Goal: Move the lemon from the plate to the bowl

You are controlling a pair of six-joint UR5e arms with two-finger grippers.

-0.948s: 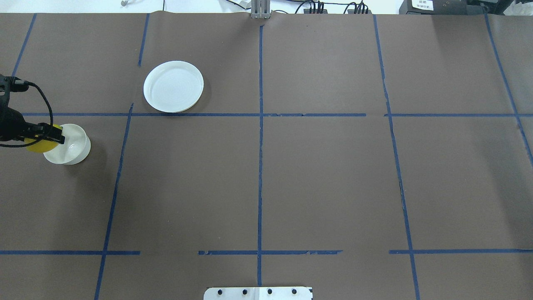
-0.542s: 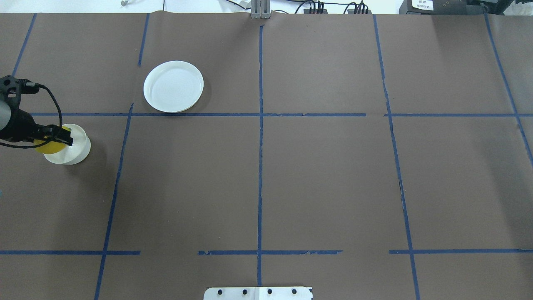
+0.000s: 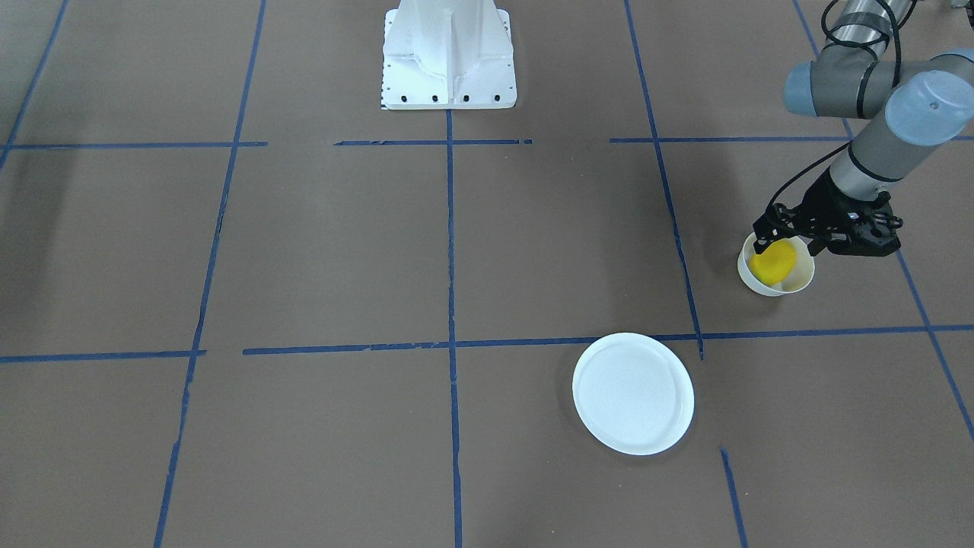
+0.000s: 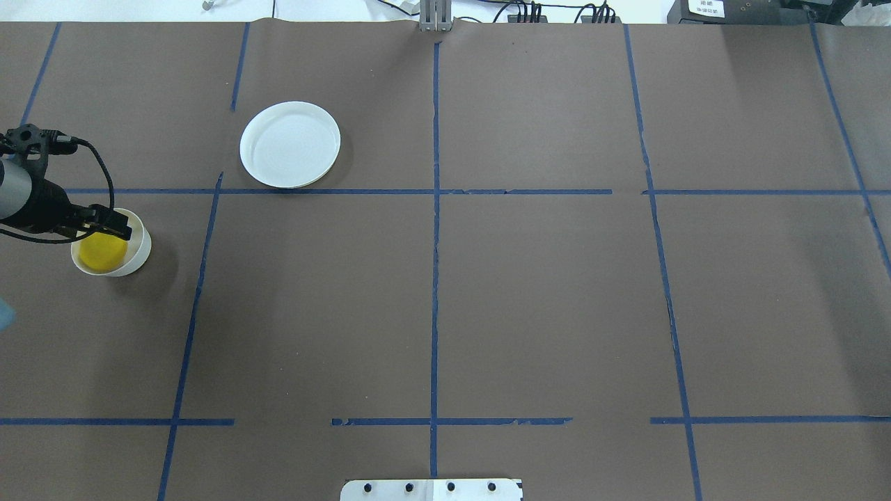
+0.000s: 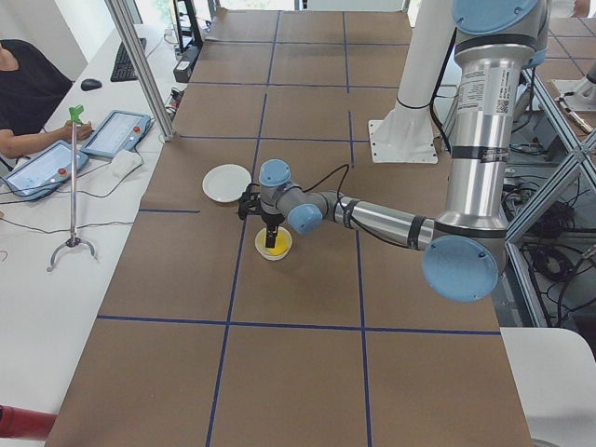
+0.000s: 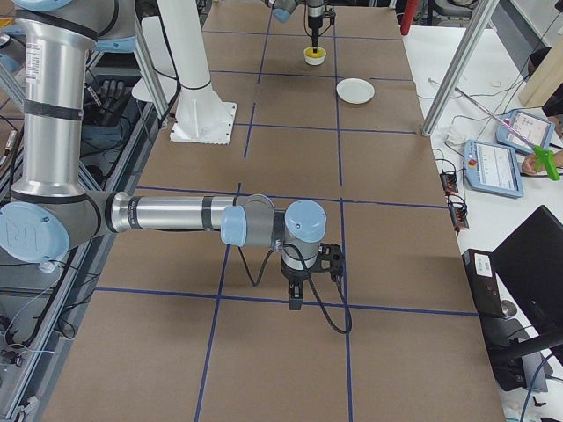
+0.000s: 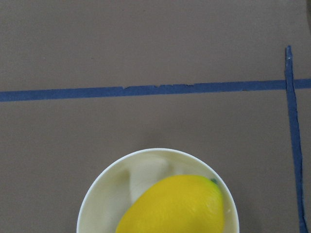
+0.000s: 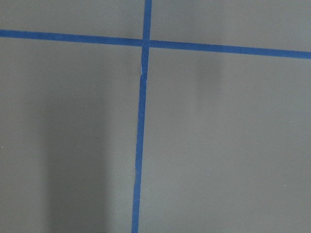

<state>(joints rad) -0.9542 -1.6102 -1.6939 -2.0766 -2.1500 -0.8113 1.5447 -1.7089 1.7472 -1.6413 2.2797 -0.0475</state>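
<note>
The yellow lemon [image 4: 101, 252] lies inside the small white bowl [image 4: 141, 252] at the table's left edge. It also shows in the front-facing view [image 3: 772, 263] and in the left wrist view [image 7: 172, 206], where it rests free in the bowl [image 7: 97, 194]. My left gripper [image 4: 111, 224] hovers over the bowl's far rim, open and empty [image 3: 787, 237]. The flat white plate [image 4: 290, 145] is empty, farther back and to the right [image 3: 633, 393]. My right gripper [image 6: 296, 303] shows only in the right side view, low over bare table; it is empty, but I cannot tell whether it is open.
Blue tape lines divide the brown table cover. The white robot base [image 3: 449, 53] stands at the robot's side, middle. Tablets and an operator [image 5: 28, 84] are beyond the far edge.
The lemon has left the left gripper's fingers and dropped into the bowl. The left gripper has moved right and back over the bowl's rim.
</note>
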